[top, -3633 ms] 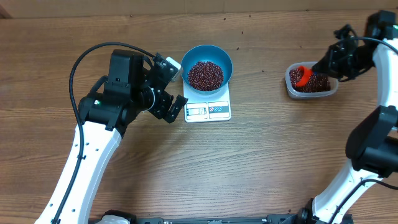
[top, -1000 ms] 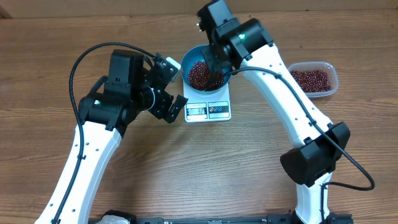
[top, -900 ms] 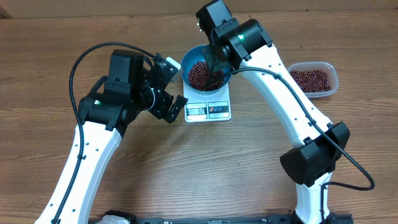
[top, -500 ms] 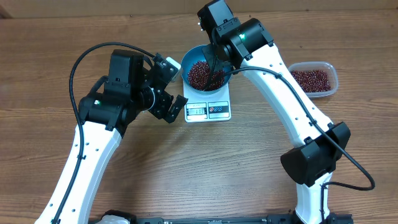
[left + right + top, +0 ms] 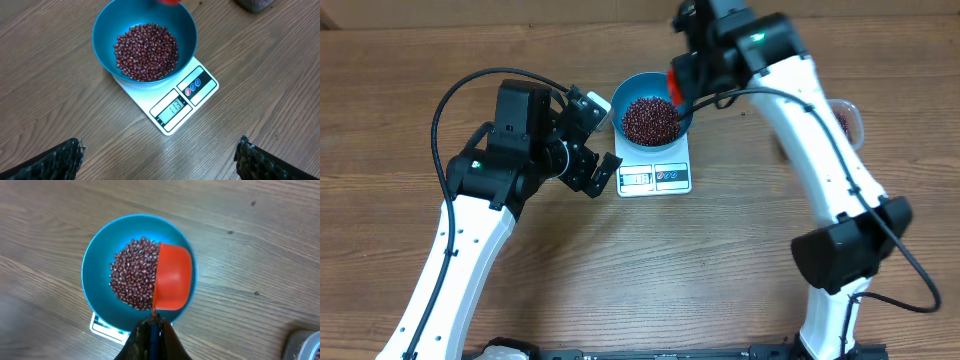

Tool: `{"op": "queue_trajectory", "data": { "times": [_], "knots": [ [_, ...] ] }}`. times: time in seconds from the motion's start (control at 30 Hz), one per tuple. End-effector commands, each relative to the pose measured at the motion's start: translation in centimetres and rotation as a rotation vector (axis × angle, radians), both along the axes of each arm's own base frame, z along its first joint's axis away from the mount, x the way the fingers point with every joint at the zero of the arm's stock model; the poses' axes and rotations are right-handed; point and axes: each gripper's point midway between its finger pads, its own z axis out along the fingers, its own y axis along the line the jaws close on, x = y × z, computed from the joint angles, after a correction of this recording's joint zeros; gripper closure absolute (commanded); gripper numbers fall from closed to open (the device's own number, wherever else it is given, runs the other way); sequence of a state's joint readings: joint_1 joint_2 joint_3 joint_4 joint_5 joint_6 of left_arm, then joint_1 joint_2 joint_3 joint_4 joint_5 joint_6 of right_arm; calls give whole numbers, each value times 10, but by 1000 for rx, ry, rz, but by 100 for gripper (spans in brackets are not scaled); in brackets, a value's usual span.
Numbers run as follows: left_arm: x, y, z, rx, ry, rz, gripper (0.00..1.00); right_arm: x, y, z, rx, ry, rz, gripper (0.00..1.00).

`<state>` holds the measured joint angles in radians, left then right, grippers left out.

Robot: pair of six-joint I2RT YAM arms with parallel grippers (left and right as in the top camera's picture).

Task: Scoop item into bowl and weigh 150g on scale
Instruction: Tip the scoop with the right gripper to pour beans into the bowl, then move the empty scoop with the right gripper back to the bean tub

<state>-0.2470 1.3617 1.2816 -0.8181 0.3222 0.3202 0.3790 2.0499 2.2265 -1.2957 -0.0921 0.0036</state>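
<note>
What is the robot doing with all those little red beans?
It is weighing beans. The right gripper is shut on the handle of an orange scoop, held over the blue bowl. The bowl sits on the white scale and has a heap of beans in it. The scoop looks empty. The left gripper is wide open beside the scale, holding nothing.

scoop (image 5: 172, 277) over bowl (image 5: 96, 265) rim, rest uncovered
</note>
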Motion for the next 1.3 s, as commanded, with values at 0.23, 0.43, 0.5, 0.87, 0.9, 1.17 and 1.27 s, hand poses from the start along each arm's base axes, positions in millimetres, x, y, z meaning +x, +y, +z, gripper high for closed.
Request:
{"op": "queue_trajectory", "data": {
  "times": [0.23,0.43,0.5,0.87,0.9,1.17,1.27],
  "knots": [
    [1,0,-3,-8,10,4,1,-14,-6,67,198,-82,47,96],
    [1,0,-3,-8,10,4,1,-16,-11,53,-49,-134,-18,96],
    [1,0,-3,-8,10,4,1,-16,-12,53,-98,-154,-31,96],
    [1,0,-3,-8,10,4,0,-15,-17,54,-106,-157,-46,96],
    [1,0,-3,-8,10,4,0,-16,-16,55,-95,-155,-41,96],
    [1,0,-2,-8,10,4,0,-29,9,70,82,-130,59,96],
    [1,0,-3,-8,10,4,0,-30,3,65,0,-140,55,96]
  ]
}}
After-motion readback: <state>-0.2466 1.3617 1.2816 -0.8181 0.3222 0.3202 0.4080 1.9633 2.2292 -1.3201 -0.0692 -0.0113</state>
